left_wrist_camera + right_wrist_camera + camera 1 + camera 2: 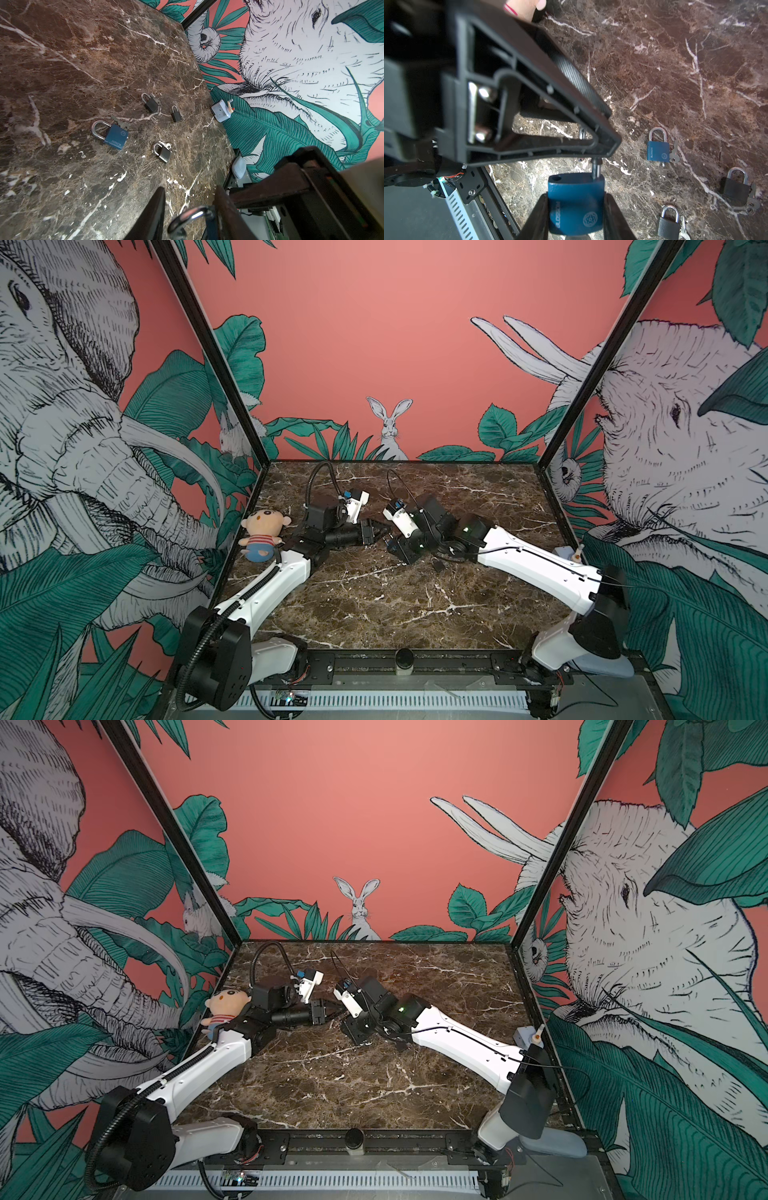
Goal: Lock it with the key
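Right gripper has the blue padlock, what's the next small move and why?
Probably swing the shackle with the left gripper until its free leg sits over the empty hole. The right gripper clamps the blue padlock body; one leg is seated, the other hole stands open, so it isn't locked.

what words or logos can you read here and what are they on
"BLOSSOM", beside a round emblem: on the held blue padlock in the right claw.
On the loose blue padlock: same-looking print, too small to read surely.
On the black padlocks: no text readable.
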`<state>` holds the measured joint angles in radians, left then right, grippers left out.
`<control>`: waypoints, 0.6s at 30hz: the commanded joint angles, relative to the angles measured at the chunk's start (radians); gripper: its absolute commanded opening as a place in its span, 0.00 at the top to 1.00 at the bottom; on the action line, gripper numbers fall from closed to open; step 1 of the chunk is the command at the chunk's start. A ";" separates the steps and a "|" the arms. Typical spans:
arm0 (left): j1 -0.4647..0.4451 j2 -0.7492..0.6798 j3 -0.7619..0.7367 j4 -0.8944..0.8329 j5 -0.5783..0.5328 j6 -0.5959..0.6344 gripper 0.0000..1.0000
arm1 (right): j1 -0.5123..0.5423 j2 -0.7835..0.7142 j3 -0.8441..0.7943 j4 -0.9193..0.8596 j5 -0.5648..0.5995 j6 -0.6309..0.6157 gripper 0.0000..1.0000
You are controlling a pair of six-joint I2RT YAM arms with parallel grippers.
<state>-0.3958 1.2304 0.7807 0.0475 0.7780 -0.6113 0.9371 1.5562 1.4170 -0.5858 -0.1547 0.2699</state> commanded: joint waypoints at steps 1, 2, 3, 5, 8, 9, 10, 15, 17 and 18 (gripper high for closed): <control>0.006 -0.034 -0.006 -0.035 0.033 0.032 0.65 | -0.003 -0.025 0.035 0.038 -0.002 0.002 0.95; 0.006 -0.035 -0.002 -0.046 0.036 0.038 0.67 | -0.004 -0.025 0.037 0.038 -0.001 0.003 0.95; 0.006 -0.037 0.002 -0.055 0.037 0.044 0.69 | -0.003 -0.025 0.038 0.037 -0.001 0.002 0.95; 0.006 -0.040 0.005 -0.070 0.033 0.051 0.74 | -0.004 -0.024 0.040 0.037 -0.003 0.003 0.95; 0.006 -0.039 0.005 -0.072 0.027 0.051 0.81 | -0.003 -0.021 0.044 0.034 -0.008 0.003 0.95; 0.006 -0.039 0.005 -0.073 0.025 0.050 0.83 | -0.003 -0.019 0.045 0.032 -0.009 0.003 0.95; 0.006 -0.037 0.005 -0.071 0.022 0.051 0.85 | -0.004 -0.020 0.045 0.033 -0.011 0.004 0.95; 0.006 -0.023 0.005 -0.069 0.016 0.046 1.00 | -0.003 -0.022 0.048 0.035 -0.013 0.005 0.96; 0.006 -0.018 0.004 -0.067 0.014 0.042 1.00 | -0.004 -0.023 0.048 0.037 -0.013 0.003 0.96; 0.006 -0.016 0.003 -0.063 0.009 0.038 1.00 | -0.003 -0.024 0.047 0.038 -0.013 0.001 0.95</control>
<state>-0.3965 1.2064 0.7910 0.0296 0.8310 -0.5892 0.9367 1.5589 1.4208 -0.6178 -0.1658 0.2726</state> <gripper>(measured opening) 0.096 0.343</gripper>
